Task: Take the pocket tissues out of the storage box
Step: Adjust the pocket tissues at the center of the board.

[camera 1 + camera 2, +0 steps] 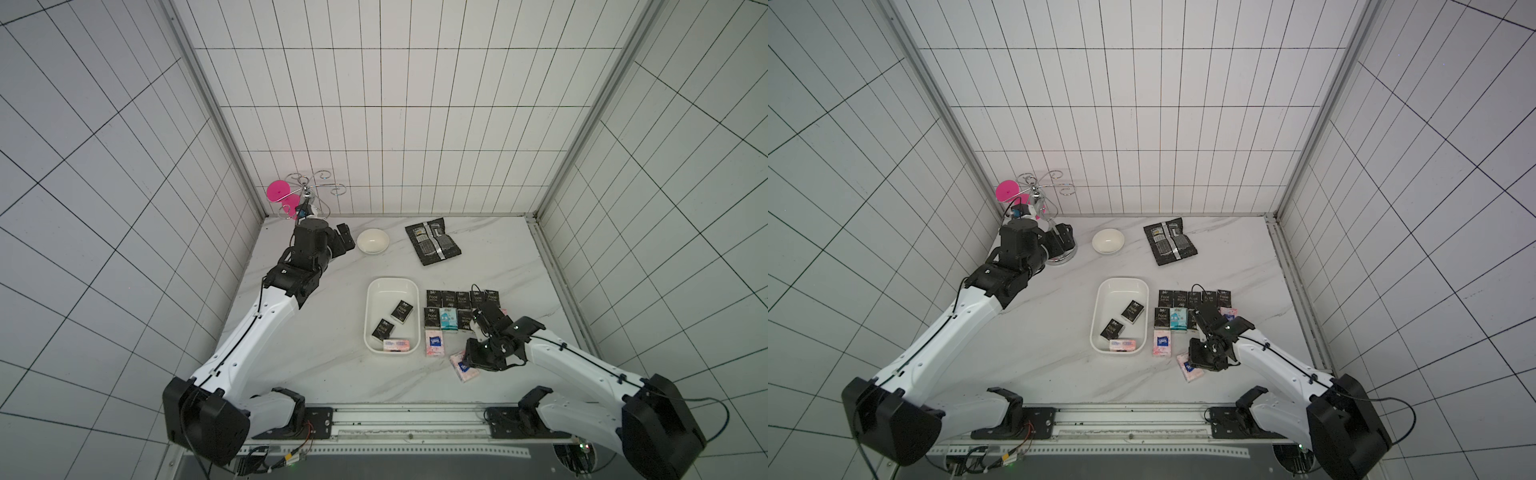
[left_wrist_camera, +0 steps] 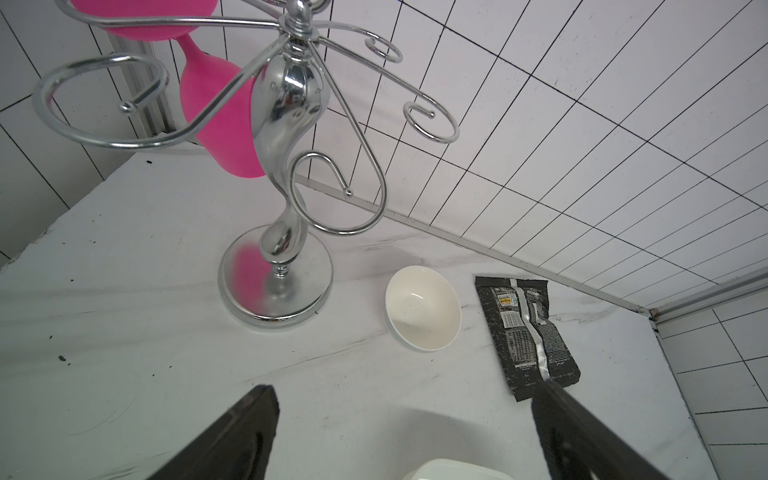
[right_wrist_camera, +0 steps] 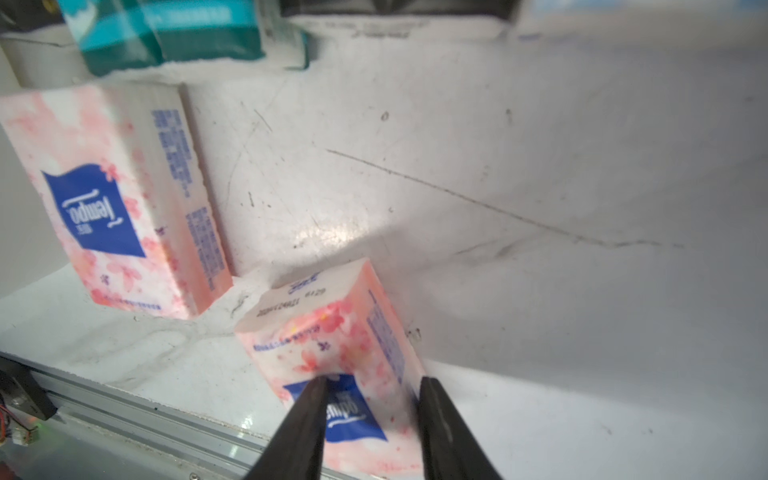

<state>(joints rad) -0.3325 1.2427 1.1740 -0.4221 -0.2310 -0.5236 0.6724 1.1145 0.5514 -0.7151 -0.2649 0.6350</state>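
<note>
The right tool [image 3: 371, 383] sits over a pink tissue pack [image 3: 328, 328] on the desk [image 3: 540, 166] — gripping or not, I cannot tell — left tool [image 2: 405, 388] wide open

The shallow white box [image 1: 371, 299] holds two black tissue packs [image 1: 401, 311] lying flat and a pink pack [image 1: 395, 345] against its near wall, while right of the box more black packs [image 1: 449, 298], a teal pack [image 1: 448, 319] and pink packs [image 1: 433, 342] lie in rows on the tabletop [image 1: 324, 365].
</note>
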